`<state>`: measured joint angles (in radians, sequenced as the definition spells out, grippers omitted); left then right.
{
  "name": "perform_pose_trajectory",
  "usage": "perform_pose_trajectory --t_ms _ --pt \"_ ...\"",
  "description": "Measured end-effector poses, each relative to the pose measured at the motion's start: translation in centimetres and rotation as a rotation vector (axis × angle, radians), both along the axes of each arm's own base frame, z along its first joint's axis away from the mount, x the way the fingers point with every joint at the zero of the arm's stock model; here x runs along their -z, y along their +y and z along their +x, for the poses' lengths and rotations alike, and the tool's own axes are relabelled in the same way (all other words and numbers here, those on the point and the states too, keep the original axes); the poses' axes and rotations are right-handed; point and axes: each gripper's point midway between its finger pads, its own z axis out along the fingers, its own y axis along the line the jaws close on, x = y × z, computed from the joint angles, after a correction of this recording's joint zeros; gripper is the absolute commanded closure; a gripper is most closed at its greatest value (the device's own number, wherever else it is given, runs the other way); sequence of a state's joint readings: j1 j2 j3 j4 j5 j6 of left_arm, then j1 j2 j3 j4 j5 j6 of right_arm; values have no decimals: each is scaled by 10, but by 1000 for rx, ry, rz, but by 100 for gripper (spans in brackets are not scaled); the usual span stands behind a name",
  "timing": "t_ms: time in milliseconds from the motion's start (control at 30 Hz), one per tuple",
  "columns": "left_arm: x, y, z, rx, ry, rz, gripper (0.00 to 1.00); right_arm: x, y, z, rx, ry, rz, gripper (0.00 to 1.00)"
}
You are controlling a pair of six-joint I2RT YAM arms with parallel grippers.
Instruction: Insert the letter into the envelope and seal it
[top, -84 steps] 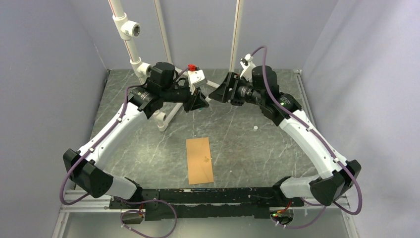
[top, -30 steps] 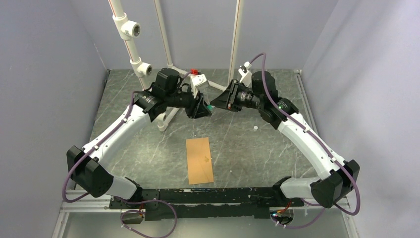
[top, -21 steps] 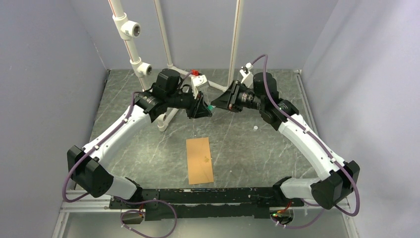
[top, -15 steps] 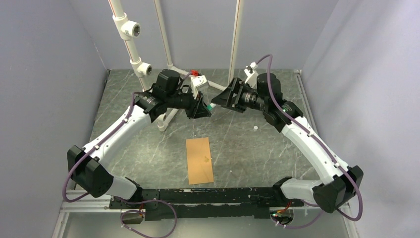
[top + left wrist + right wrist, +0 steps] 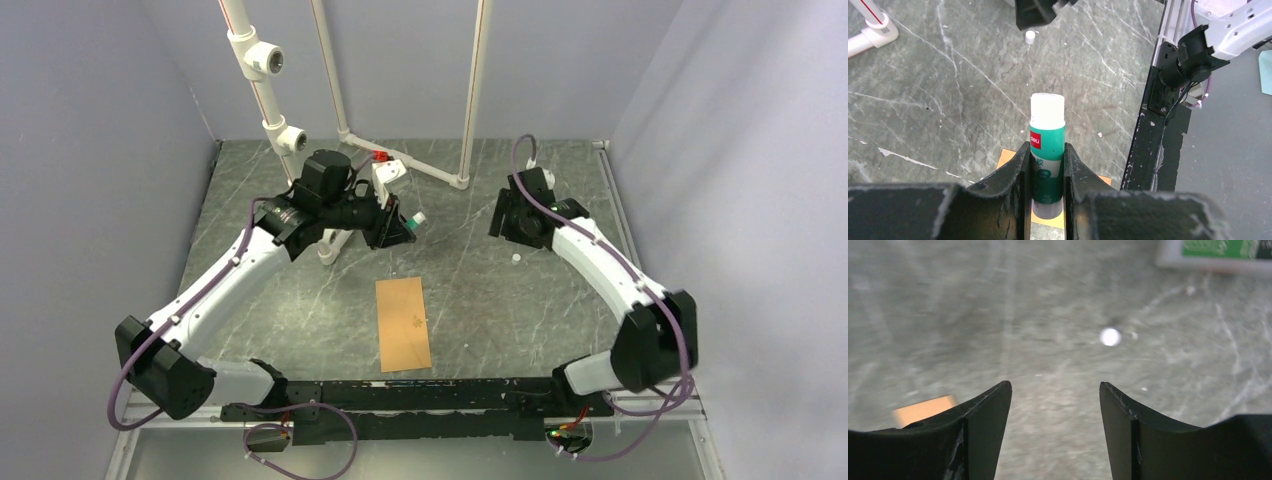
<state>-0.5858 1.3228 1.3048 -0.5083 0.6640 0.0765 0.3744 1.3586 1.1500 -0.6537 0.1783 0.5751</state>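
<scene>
Left gripper (image 5: 1046, 150): narrow, its 2 fingers clamped on the green-and-white glue stick (image 5: 1047, 125), whose white end sticks out past the tips.
Right gripper (image 5: 1054, 386): jaws wide, nothing between them, above the bare table (image 5: 480, 300).
Envelope (image 5: 404, 324): flat on the table near the front edge, between the 2 arm bases, touched by neither gripper.
Small white piece (image 5: 1110, 336): on the table near the right gripper, possibly the glue stick's cap.
</scene>
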Motion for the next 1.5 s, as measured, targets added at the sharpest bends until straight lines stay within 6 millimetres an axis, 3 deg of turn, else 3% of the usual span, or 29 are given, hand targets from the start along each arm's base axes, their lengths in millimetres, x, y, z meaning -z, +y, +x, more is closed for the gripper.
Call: perform_pose_trajectory --t_ms 100,200,400,667,1133,1333,1500 --pt "-8 2 -4 -4 -9 -15 97 52 -24 -6 43 141 -95 37" --pt "-8 2 -5 -5 -6 -17 97 81 -40 -12 69 238 -145 37" --pt "-1 3 -7 -7 19 -12 98 105 -49 -7 94 295 -160 37" --pt "-1 2 -9 -4 35 -17 98 135 -60 0 113 360 -152 47" --pt "-1 1 -10 0 40 -20 98 146 -57 17 76 335 -101 69" --pt "-1 0 -11 2 41 -20 97 149 -55 16 64 342 -91 94" --pt "1 -1 -12 7 47 -18 98 146 -51 16 48 341 -74 100"
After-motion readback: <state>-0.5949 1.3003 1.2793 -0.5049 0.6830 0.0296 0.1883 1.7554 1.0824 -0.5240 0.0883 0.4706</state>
